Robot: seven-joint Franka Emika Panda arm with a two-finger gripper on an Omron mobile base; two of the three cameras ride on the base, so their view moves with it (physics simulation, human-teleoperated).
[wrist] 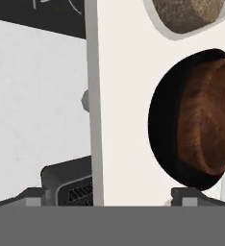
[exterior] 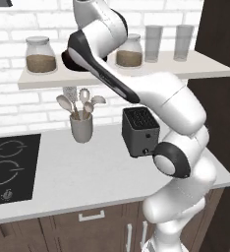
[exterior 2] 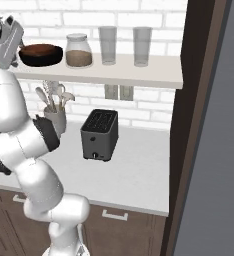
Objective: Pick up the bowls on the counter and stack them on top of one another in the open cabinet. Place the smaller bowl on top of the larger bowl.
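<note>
Writing or labels could not be read anywhere. Nearest stood one dark toaster point(exterior 2: 99, 135) on the counter point(exterior 2: 139, 175), with one grey utensil cup point(exterior 2: 55, 120) of spoons just beyond it and the black cooktop point(exterior: 11, 167) off to the left. Above, on the pale wall shelf point(exterior 2: 139, 70), sat two jars of brown grains point(exterior 2: 79, 51) point(exterior: 40, 55) and two clear glasses point(exterior 2: 107, 45) point(exterior 2: 142, 46). The smaller bowl point(exterior 2: 39, 50) rested inside the larger bowl point(exterior 2: 51, 59) on that shelf, beside a jar. The gripper point(wrist: 114, 196) hovered just off the stacked bowls, its fingers spread wide and holding nothing. The arm hid part of the shelf in the left base view.
</note>
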